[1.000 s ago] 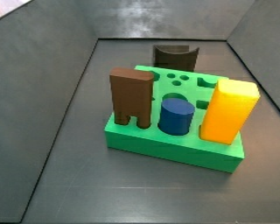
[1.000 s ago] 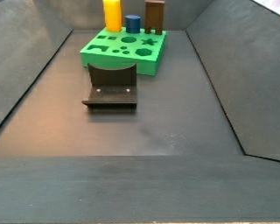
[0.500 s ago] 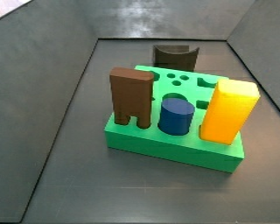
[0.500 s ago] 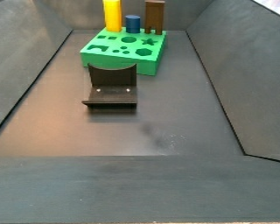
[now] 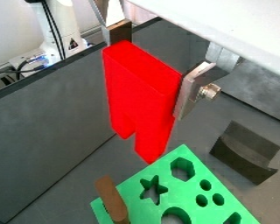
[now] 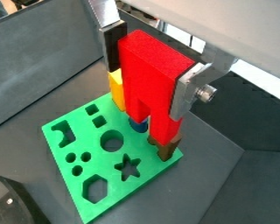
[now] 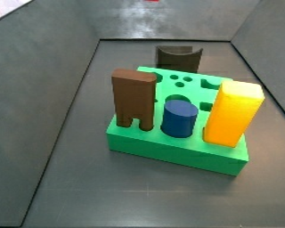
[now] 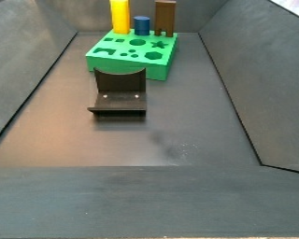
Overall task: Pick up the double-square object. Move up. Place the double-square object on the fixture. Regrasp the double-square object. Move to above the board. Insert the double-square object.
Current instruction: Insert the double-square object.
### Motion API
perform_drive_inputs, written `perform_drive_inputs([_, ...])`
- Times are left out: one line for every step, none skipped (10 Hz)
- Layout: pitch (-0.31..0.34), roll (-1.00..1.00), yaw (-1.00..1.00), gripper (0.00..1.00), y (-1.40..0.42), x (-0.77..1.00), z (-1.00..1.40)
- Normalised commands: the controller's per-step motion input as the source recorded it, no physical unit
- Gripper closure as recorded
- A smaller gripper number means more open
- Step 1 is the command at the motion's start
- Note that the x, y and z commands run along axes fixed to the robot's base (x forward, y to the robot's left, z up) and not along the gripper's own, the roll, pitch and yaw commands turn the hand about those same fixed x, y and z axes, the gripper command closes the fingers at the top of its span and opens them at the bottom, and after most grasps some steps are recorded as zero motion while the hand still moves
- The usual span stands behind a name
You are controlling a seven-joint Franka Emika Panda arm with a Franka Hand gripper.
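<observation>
My gripper (image 5: pixel 154 70) is shut on the double-square object (image 5: pixel 136 96), a bright red stepped block hanging down between the silver fingers; both wrist views show this (image 6: pixel 150 74). The red block (image 6: pixel 154 83) hangs high above the green board (image 6: pixel 90 129), over the end with the standing blocks. The board also shows in both side views (image 7: pixel 169 151) (image 8: pixel 168 63). The dark fixture (image 8: pixel 119 93) stands on the floor beside the board, and it shows in a wrist view too (image 5: pixel 248 150). The gripper is out of both side views, apart from a red sliver (image 7: pixel 151 2) at one frame's edge.
A tall yellow block (image 7: pixel 233 111), a blue cylinder (image 7: pixel 178 118) and a brown notched block (image 7: pixel 133 98) stand in the board. Other cut-outs, among them a star and a hexagon, are open. Dark sloping walls enclose the floor.
A sliver of red has appeared at the top edge of a side view. The board, its blocks and the fixture have not moved.
</observation>
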Motion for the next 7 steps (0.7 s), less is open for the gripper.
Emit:
perform_drive_inputs([0.000,0.01,-0.07,1.00,-0.16,0.54,-0.08])
perform_drive_inputs([-0.016,0.00,-0.06,1.00,-0.08,0.68,-0.03])
perform_drive_inputs([-0.036,0.01,-0.05,1.00,-0.03,0.82,-0.03])
perform_drive_inputs([0.000,0.01,-0.10,1.00,0.00,1.00,-0.01])
perform_drive_inputs([0.000,0.01,-0.13,1.00,0.00,1.00,-0.03])
perform_drive_inputs([0.000,0.03,-0.16,1.00,0.00,1.00,-0.07])
perform_drive_inputs([0.000,0.06,-0.20,1.00,0.00,0.98,-0.13])
